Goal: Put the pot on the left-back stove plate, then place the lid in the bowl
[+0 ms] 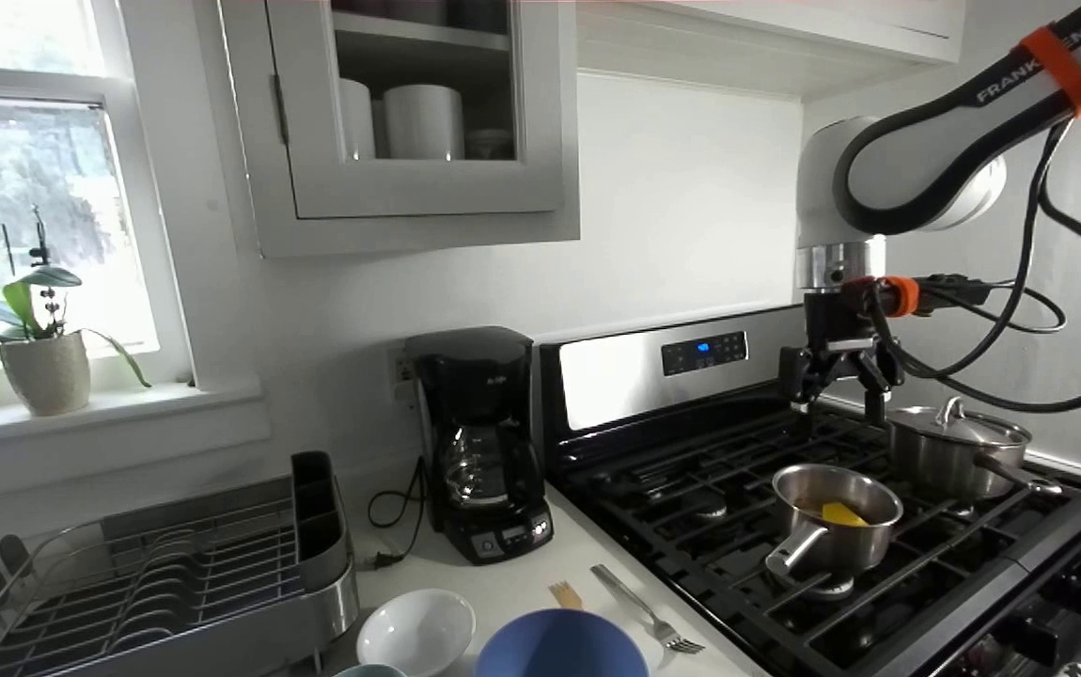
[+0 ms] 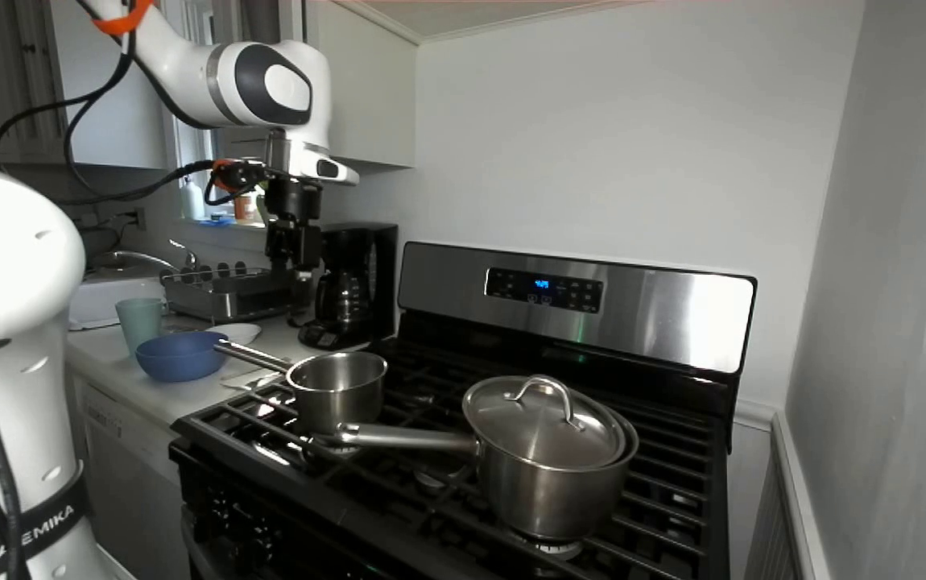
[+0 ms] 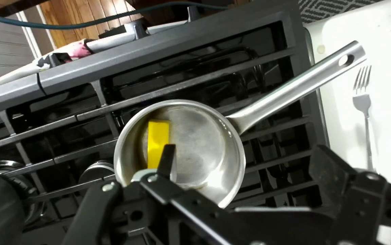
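In an exterior view, the pot (image 1: 855, 545), small and shiny with a yellow block (image 1: 841, 513) inside it, sits on the front-left plate (image 1: 827, 590). The left-back plate (image 1: 710, 509) lies at ten o'clock from it, so the first step looks not yet done. The gripper (image 1: 838, 410) hangs at twelve o'clock from the pot and well apart from it, spread wide and pinching nothing; the wrist view shows the same gap. At two o'clock from the pot, the lid (image 1: 982, 430) rests on a bigger pot (image 1: 935, 465). At eight o'clock is the worktop (image 1: 508, 588), with a blue bowl (image 1: 559, 649) and, near it toward nine o'clock, a white bowl (image 1: 416, 630) (which one should take the lid, I cannot tell). The lid lies in neither. By my reading, both steps are left: lifting the pot over to the left-back plate, then bringing the lid to a bowl.
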Motion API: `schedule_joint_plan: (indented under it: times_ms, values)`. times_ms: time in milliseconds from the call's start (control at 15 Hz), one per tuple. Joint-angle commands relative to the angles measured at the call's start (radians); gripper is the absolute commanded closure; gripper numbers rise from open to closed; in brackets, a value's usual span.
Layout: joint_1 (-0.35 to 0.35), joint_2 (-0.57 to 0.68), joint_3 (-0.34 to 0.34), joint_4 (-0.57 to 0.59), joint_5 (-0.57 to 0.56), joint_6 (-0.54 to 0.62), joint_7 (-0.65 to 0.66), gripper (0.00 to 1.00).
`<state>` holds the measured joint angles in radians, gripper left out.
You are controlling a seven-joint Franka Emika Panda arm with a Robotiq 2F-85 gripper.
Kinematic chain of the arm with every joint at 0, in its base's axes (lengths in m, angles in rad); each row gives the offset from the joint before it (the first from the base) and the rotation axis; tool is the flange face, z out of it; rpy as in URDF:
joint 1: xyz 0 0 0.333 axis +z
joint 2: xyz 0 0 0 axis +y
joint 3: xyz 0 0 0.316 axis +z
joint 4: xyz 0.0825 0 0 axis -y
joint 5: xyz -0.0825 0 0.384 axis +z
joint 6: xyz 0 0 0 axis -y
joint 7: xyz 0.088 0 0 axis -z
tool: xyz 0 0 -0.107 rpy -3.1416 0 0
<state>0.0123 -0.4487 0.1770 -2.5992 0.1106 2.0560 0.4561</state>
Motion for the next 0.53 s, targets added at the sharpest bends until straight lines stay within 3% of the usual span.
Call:
schedule_joint_plan:
  times_ms: [0,267,467]
  values:
    - [-0.006,0.116,0.066,0.052,-0.051,0.031,0.149,0.00]
    - [0.010,0.193,0.091,0.054,-0.108,0.073,0.228,0.00]
    - [0.006,0.233,0.092,0.036,-0.218,0.167,0.280,0.00]
